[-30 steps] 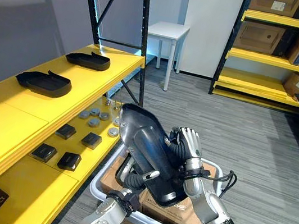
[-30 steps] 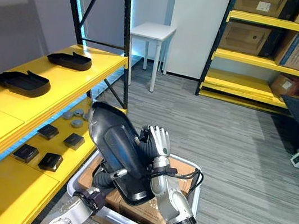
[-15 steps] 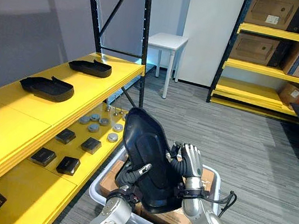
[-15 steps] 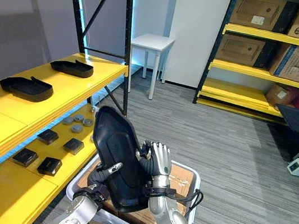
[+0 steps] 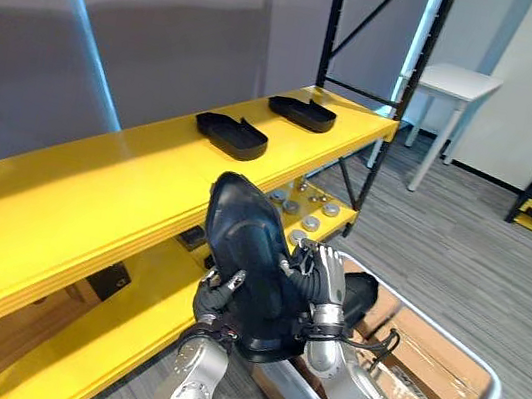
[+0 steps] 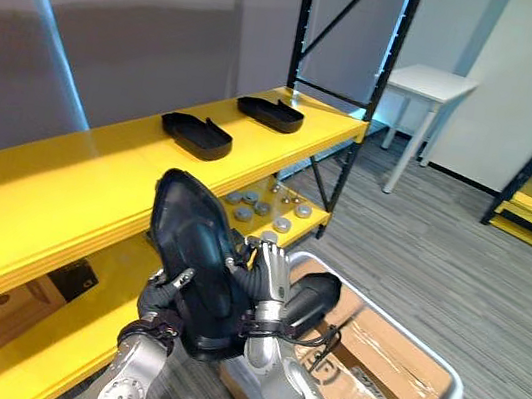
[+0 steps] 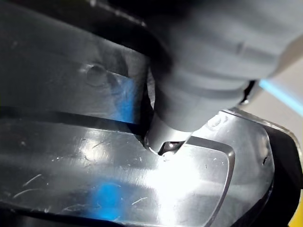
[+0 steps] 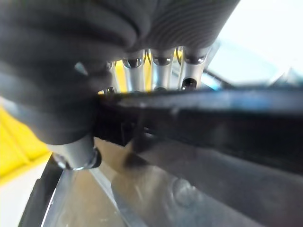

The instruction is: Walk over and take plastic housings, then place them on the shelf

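1. Swung round since earlier, the left eye view faces the yellow shelf (image 5: 93, 203); the black housing (image 5: 243, 247) stands on end near its front edge.
2. Right eye view: left hand (image 6: 168, 290) and right hand (image 6: 268, 283) clamp opposite edges, left nearer the shelf.
3. Left wrist view: thumb pressed on housing.
4. Right wrist view: fingers (image 8: 162, 73) hooked over its rim.

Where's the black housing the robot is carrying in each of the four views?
Left eye view: held housing, lower centre.
Right eye view: lower centre-left.
Left wrist view: glossy black surface, very close.
Right wrist view: dark rim, edge-on.
Shared landmark: yellow shelf behind it.
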`<state>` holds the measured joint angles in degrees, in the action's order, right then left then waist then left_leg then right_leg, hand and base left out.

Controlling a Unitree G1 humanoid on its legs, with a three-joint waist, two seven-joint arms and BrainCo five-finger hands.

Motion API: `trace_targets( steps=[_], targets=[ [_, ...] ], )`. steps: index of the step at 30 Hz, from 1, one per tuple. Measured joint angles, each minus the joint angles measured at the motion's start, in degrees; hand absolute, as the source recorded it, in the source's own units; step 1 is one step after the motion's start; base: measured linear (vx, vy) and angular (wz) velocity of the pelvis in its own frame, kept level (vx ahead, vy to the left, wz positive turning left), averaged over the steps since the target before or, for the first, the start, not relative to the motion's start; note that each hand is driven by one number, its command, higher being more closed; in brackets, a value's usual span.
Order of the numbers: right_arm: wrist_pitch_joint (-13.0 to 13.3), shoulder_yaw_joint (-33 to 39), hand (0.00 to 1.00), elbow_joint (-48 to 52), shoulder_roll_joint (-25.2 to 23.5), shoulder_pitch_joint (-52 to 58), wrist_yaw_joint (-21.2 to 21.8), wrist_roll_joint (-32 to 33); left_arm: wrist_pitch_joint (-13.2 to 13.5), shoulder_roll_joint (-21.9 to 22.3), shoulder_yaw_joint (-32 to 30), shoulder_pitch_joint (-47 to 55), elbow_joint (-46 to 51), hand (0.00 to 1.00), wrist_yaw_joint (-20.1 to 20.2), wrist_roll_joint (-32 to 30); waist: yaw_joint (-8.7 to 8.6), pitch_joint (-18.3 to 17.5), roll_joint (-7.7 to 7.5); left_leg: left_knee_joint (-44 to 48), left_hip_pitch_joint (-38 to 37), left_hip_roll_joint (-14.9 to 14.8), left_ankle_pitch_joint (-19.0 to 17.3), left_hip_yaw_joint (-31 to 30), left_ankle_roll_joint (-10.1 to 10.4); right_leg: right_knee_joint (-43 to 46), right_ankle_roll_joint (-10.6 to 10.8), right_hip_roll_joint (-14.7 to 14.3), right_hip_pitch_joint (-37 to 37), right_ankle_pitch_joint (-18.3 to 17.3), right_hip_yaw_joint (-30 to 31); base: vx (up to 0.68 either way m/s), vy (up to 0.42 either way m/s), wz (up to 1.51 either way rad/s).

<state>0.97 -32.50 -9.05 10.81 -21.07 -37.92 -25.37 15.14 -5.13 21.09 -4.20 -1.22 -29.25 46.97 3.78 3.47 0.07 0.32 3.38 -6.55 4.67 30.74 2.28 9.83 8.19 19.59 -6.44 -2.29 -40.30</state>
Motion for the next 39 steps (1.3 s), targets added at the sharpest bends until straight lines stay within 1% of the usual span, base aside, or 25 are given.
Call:
trace_targets(
  steps=[1,2,3,4,5,6,7,8,9,11,12,13,14,15,16,18,20,21,23,24,28,30,31,35,39],
  targets=[
    [0.4,0.6,0.00,0.7,0.2,1.3,0.0,1.1,-0.6,0.2,0.1,0.1,0.0,1.00,0.0,-1.3,-0.24,0.0,0.19,-0.1,-1.2,1.7,-0.6,-2.9,-0.7,9.1,-0.6,4.2,0.2,-0.5,-0.8,0.20,0.269,1.54],
    [1.3,1.1,0.00,1.9,0.0,2.9,0.5,2.8,-1.1,-0.5,0.0,0.1,0.3,1.00,0.1,-4.3,-0.60,0.4,-0.91,0.1,-3.4,4.0,-1.3,-6.9,-1.6,22.5,-3.1,10.1,1.3,1.1,1.2,0.19,0.270,1.56],
    [1.8,1.2,0.00,1.9,-0.2,3.1,0.8,3.0,-1.3,-1.0,-0.3,0.1,0.5,1.00,0.1,-6.0,-0.78,0.7,-1.54,0.2,-4.3,4.7,-1.9,-8.6,-2.1,27.4,-6.1,11.6,2.6,3.2,3.8,0.14,0.229,1.52],
    [2.9,1.9,0.00,1.8,-0.6,3.4,2.0,3.1,-1.7,-1.7,-1.2,0.1,1.4,1.00,0.2,-9.6,-1.19,0.8,-2.48,0.1,-4.9,5.6,-2.8,-11.5,-2.4,33.5,-10.2,12.2,5.3,8.1,10.1,0.13,0.090,1.43],
    [4.8,3.4,0.00,1.8,-1.6,4.0,3.6,3.1,-2.4,-3.0,-2.4,0.1,3.4,1.00,0.3,-15.3,-1.68,0.9,-2.92,0.2,-4.8,5.6,-3.2,-15.7,-3.2,40.9,-7.7,9.8,9.8,5.3,18.7,0.14,0.020,1.43],
    [5.6,3.9,0.00,1.9,-2.2,4.1,4.2,3.2,-2.4,-3.5,-3.1,0.1,4.4,1.00,0.3,-18.1,-2.06,1.0,-3.01,0.2,-4.8,5.4,-3.3,-17.5,-3.3,43.8,-6.8,7.3,11.9,1.2,22.2,0.21,-0.085,1.73],
    [7.2,5.1,0.00,2.2,-2.7,5.1,5.7,3.9,-2.6,-3.5,-4.4,-0.1,5.8,1.00,0.2,-24.7,-2.93,1.2,-2.72,0.2,-4.7,5.0,-3.3,-21.9,-3.4,44.4,-6.4,1.8,14.1,-4.1,26.3,0.17,-0.114,1.83],
    [8.7,6.4,0.00,3.6,-2.5,7.4,7.1,5.6,-2.9,-3.6,-4.6,-0.4,7.2,1.00,-0.3,-33.3,-3.15,1.2,-2.76,0.2,-4.8,5.2,-3.3,-25.9,-3.4,39.1,-5.6,-2.8,15.2,-7.3,29.1,0.22,-0.127,1.86],
    [9.5,7.0,0.00,4.0,-2.5,8.5,7.7,6.0,-3.0,-3.7,-4.6,-0.5,8.0,1.00,-0.4,-36.4,-3.15,1.2,-2.75,0.1,-4.8,5.3,-3.2,-27.4,-3.3,35.5,-5.4,-4.5,15.6,-8.1,30.0,0.19,-0.109,1.70],
    [11.7,8.1,0.00,6.4,-2.3,12.2,10.6,8.8,-3.8,-4.3,-5.2,-0.7,11.2,1.00,-0.7,-47.5,-3.49,1.5,-2.73,0.3,-4.6,5.9,-3.2,-33.2,-2.7,19.6,-5.1,-9.9,17.2,-8.7,35.9,0.19,-0.155,1.47],
    [12.3,8.4,0.00,7.1,-2.3,13.3,12.0,10.2,-3.8,-4.5,-5.3,-0.8,11.8,1.00,-0.7,-50.0,-3.75,1.5,-2.74,0.5,-4.5,6.0,-3.3,-34.7,-2.3,15.3,-5.1,-10.9,17.1,-8.6,37.6,0.14,-0.183,1.44],
    [12.7,9.5,0.00,9.0,-2.4,16.0,14.5,12.3,-3.8,-4.9,-5.3,-0.8,13.2,1.00,-0.3,-53.4,-4.00,1.6,-3.89,1.5,-4.4,7.1,-4.0,-37.0,-1.1,7.1,-5.8,-11.7,16.2,-4.4,39.9,0.10,-0.161,1.09],
    [12.7,10.0,0.00,9.9,-2.5,17.2,15.7,13.7,-3.8,-5.5,-5.4,-0.8,14.3,1.00,-0.2,-54.9,-3.91,1.7,-5.25,1.9,-4.5,8.4,-4.7,-37.6,-0.3,4.6,-6.0,-10.9,16.0,0.6,40.6,0.13,-0.207,1.08],
    [12.7,10.8,0.00,10.5,-2.0,19.0,17.7,16.3,-3.4,-5.3,-6.1,0.0,15.9,1.00,-0.1,-57.7,-3.98,2.4,-4.50,2.3,-5.0,8.7,-5.7,-38.6,0.7,5.1,-3.2,-10.5,15.3,1.5,39.8,0.15,-0.194,0.70],
    [12.7,12.5,0.00,10.9,-1.0,20.6,19.2,18.0,-3.3,-4.9,-6.2,0.7,17.7,1.00,0.7,-59.7,-4.10,2.3,-2.94,3.3,-4.2,6.9,-6.3,-38.7,1.4,1.2,-3.7,-11.7,13.3,1.9,38.0,0.16,-0.163,0.46],
    [12.7,14.8,0.00,11.7,-0.4,22.0,21.2,19.4,-2.6,-4.8,-7.6,1.8,20.2,1.00,1.4,-62.2,-3.63,2.1,-1.63,3.2,-4.1,4.4,-7.1,-38.5,2.4,-5.0,-4.5,-14.3,10.4,4.7,37.4,0.22,-0.130,0.02],
    [12.8,18.2,0.00,16.4,-0.4,24.7,23.2,21.9,-2.4,-4.5,-9.4,2.0,20.3,1.00,1.9,-64.8,-3.88,2.1,-1.68,2.9,-4.0,3.0,-7.6,-39.1,3.2,-8.0,-5.3,-15.7,8.9,5.7,36.0,0.16,-0.093,0.12],
    [13.0,20.4,0.00,19.6,0.0,26.1,24.5,23.8,-2.6,-4.6,-10.6,2.1,20.1,1.00,2.2,-65.9,-4.70,2.1,-1.61,2.9,-3.5,2.7,-7.6,-39.9,3.2,-8.6,-5.4,-15.9,8.4,5.7,34.8,0.13,-0.068,0.36],
    [13.9,24.0,0.00,23.4,0.2,27.3,27.7,30.4,-2.9,-4.6,-11.8,1.5,19.9,1.00,2.1,-66.7,-5.68,2.1,-1.56,2.9,-2.4,2.5,-7.3,-40.1,3.3,-9.3,-5.4,-15.9,8.3,5.7,33.0,0.13,-0.057,0.42],
    [14.6,26.2,0.00,25.9,-0.1,28.4,29.8,37.1,-3.2,-4.6,-12.5,0.7,18.8,1.00,2.0,-67.7,-5.83,2.1,-1.56,2.4,-2.3,2.5,-6.8,-39.7,3.3,-9.3,-5.4,-15.7,8.3,5.7,32.3,0.07,-0.005,0.29],
    [16.2,31.0,0.00,32.8,-2.4,31.5,35.5,52.9,-5.3,-4.6,-17.0,-0.1,14.6,1.00,2.1,-68.4,-6.50,2.0,-1.51,0.3,-3.4,2.6,-6.0,-37.5,2.9,-9.4,-5.4,-15.2,8.2,5.5,32.6,0.03,0.024,-0.02],
    [16.4,32.7,0.00,35.7,-2.8,32.4,37.1,56.9,-5.5,-4.6,-18.9,-0.4,12.5,1.00,2.4,-65.6,-7.11,2.0,-1.46,-0.7,-4.1,2.7,-6.0,-36.1,2.9,-9.4,-5.3,-15.0,8.4,5.4,33.5,0.00,0.037,-0.21],
    [16.6,33.7,0.00,36.9,-2.8,32.6,37.5,58.2,-5.6,-4.6,-20.1,-0.9,11.0,1.00,2.5,-62.7,-8.07,1.9,-1.48,-1.4,-4.4,2.7,-6.0,-34.7,2.9,-9.4,-5.3,-14.9,8.5,5.3,33.9,0.00,0.039,-0.24],
    [16.6,36.3,0.00,38.0,-2.7,33.1,37.4,58.8,-6.0,-4.9,-22.0,-6.5,4.1,1.00,3.7,-47.4,-9.42,0.7,-1.30,-2.4,-4.7,2.5,-6.3,-30.9,2.8,-9.6,-5.3,-15.1,9.8,5.5,36.3,0.02,0.036,-0.30],
    [15.5,36.8,0.00,37.5,-2.3,33.5,37.0,58.8,-5.3,-6.4,-21.9,-14.7,-3.5,1.00,6.9,-20.6,-11.59,0.1,-1.03,-2.6,-4.8,2.5,-5.8,-28.1,2.6,-9.6,-5.1,-15.3,10.8,6.0,38.2,0.07,0.044,-0.24]
  ],
)
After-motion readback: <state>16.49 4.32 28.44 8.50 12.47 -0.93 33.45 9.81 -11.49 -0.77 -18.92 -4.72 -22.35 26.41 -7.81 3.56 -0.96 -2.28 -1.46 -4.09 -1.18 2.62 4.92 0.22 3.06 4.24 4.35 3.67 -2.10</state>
